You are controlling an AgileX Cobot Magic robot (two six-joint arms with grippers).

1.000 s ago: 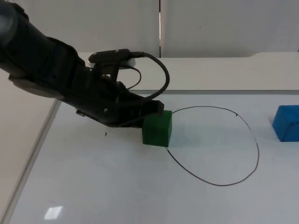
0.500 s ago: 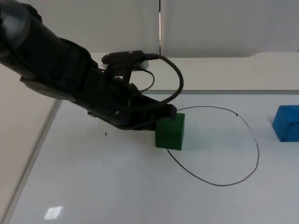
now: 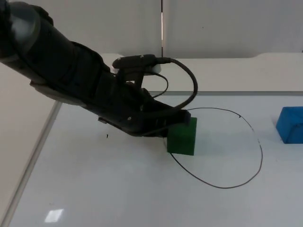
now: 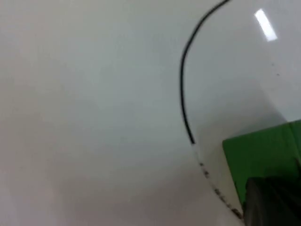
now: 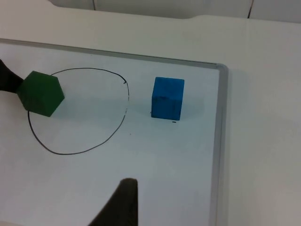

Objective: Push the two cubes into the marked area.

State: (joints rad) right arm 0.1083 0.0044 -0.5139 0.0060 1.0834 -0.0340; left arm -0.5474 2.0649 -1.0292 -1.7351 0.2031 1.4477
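Two cubes sit on the white board surface (image 3: 118,189) seen from above. From the upper left of the frame the black left arm reaches down to the middle, and the left gripper (image 3: 176,124) presses against the left face of the solid green cube (image 3: 182,135); whether its jaws are released or clenched I cannot tell, since the arm's body covers them. That green cube straddles the left edge of the marked area, a thin black hand-drawn loop (image 3: 255,137) right of centre in the frame, with part of the cube inside the line and part outside. At the right edge of the frame, well apart from the loop's right side, rests the solid blue cube (image 3: 289,124), wholly outside the outline. From the left wrist camera the green cube (image 4: 263,160) touches a black fingertip, and the drawn line (image 4: 184,89) curves just beside it. From the right wrist camera the green cube (image 5: 41,93) lies on the loop's (image 5: 113,134) edge and the blue cube (image 5: 167,98) stands just beyond the outline; the right gripper (image 5: 123,202) hovers above the board and waits, its jaw state impossible to tell.
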